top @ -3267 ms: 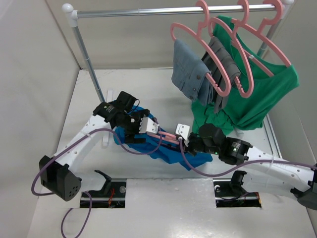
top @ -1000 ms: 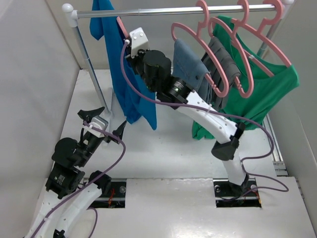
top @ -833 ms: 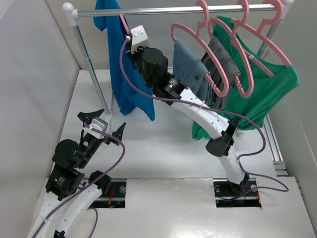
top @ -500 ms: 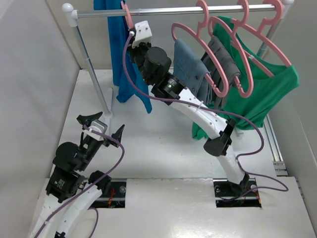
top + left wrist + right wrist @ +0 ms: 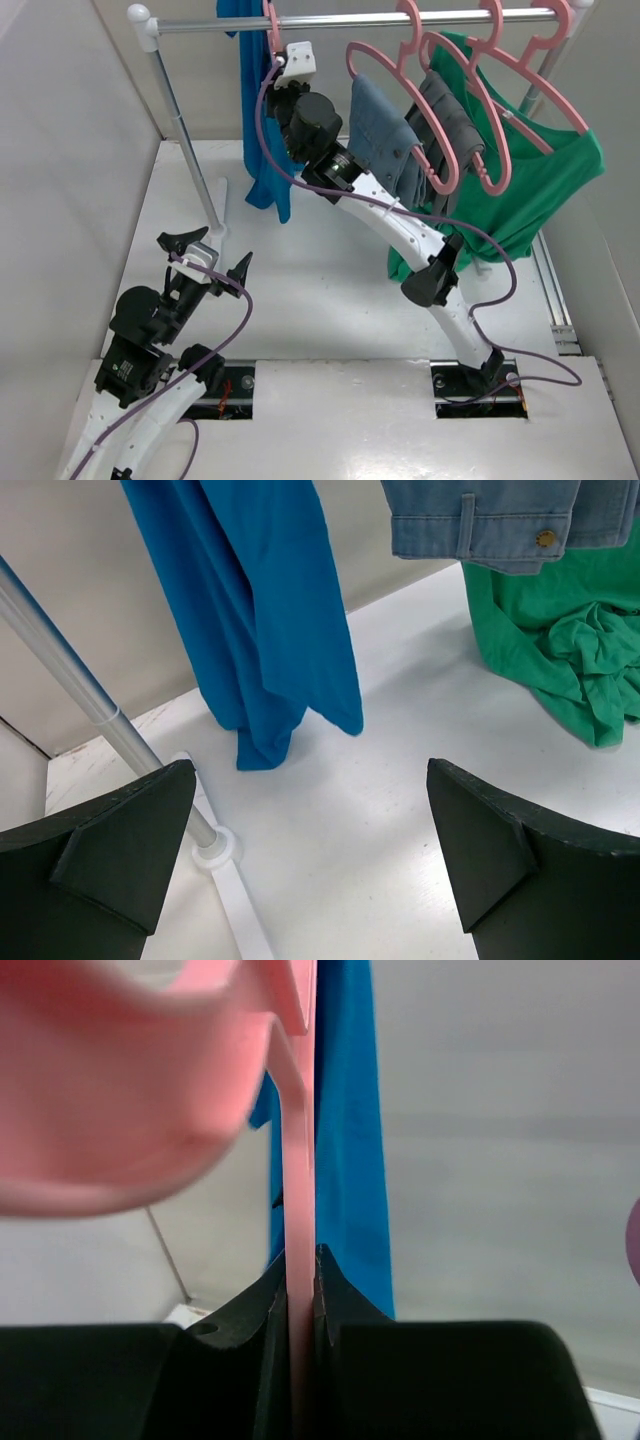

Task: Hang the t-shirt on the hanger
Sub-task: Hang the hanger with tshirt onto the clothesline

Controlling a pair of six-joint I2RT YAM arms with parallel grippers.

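Pink hanger (image 5: 300,1160) is pinched tight in my right gripper (image 5: 301,1275) up at the rail (image 5: 420,17), the blue t-shirt (image 5: 262,150) hanging from it; I'd settle it squarely over the rail before loosening, my left gripper (image 5: 310,845) spread wide, idle

Bright, even, diffuse light washes the white surface (image 5: 330,300), leaving only soft, faint shadows; close to the right wrist camera, the hanger (image 5: 120,1110) blurs pink.

The t-shirt (image 5: 262,120) went up from the middle of the surface (image 5: 340,300) to the rail (image 5: 350,20) at the far edge. The right hand (image 5: 280,60) lifted it by the hanger (image 5: 270,25). The left hand (image 5: 207,255) let go and backed toward the near left corner.
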